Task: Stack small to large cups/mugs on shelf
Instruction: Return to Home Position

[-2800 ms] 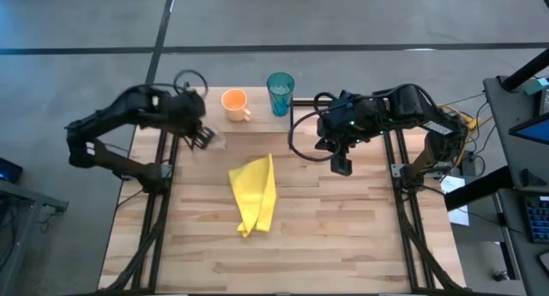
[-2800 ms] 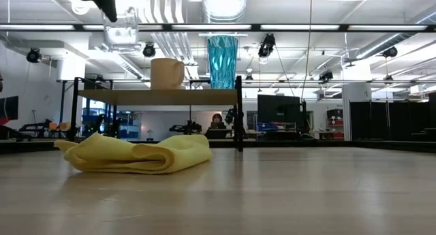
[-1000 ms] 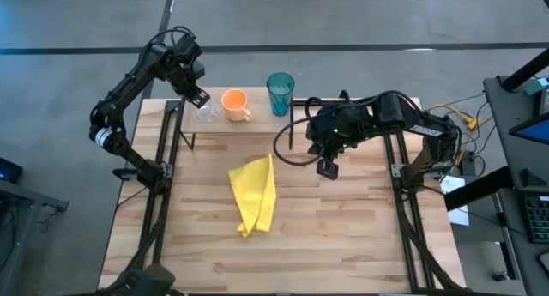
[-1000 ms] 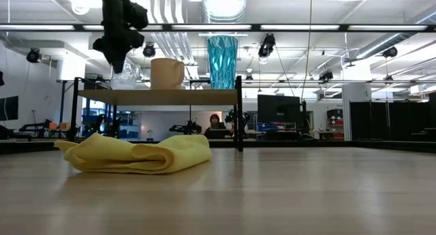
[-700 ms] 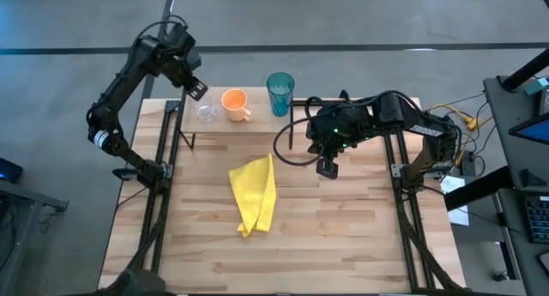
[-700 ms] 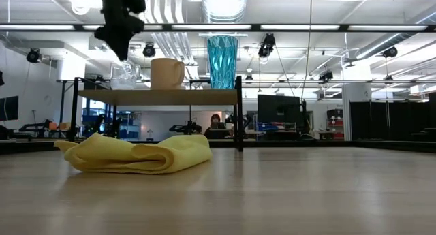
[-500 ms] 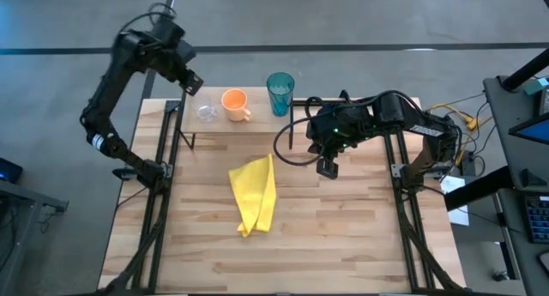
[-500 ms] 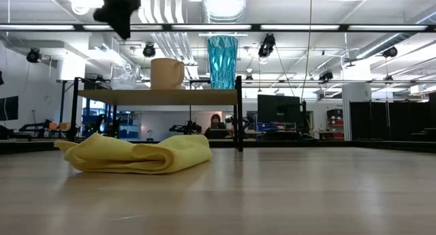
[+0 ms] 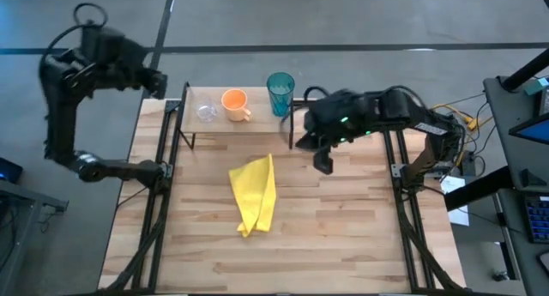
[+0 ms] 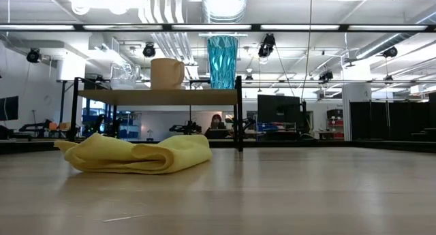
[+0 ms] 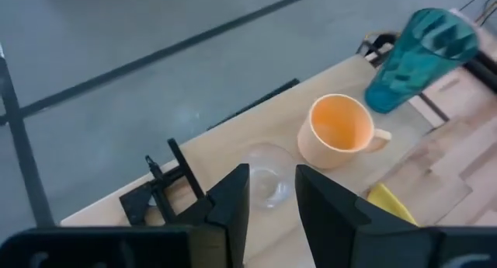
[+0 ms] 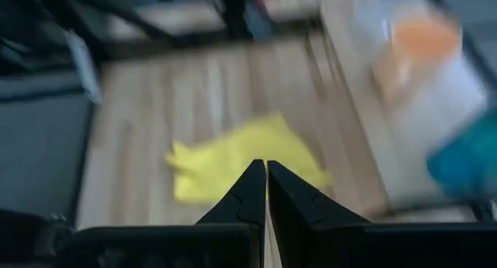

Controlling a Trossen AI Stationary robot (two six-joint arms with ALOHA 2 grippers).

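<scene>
From above, the clear glass (image 9: 206, 112), the orange mug (image 9: 233, 99) and the teal tumbler (image 9: 280, 93) are standing mouths up in a row along the shelf (image 9: 257, 124), with the mug's handle pointing toward the yellow cloth (image 9: 255, 193). From table height, all three are standing straight, small to tall. In the wrist views, the left gripper (image 11: 272, 179), off the shelf's left end, is holding its jaws a little apart and empty, and the right gripper (image 12: 265, 168), by the shelf's right end, is pressing its jaws together.

Overhead and table-level views share the shelf (image 9: 257, 123); both wrist views look down.
</scene>
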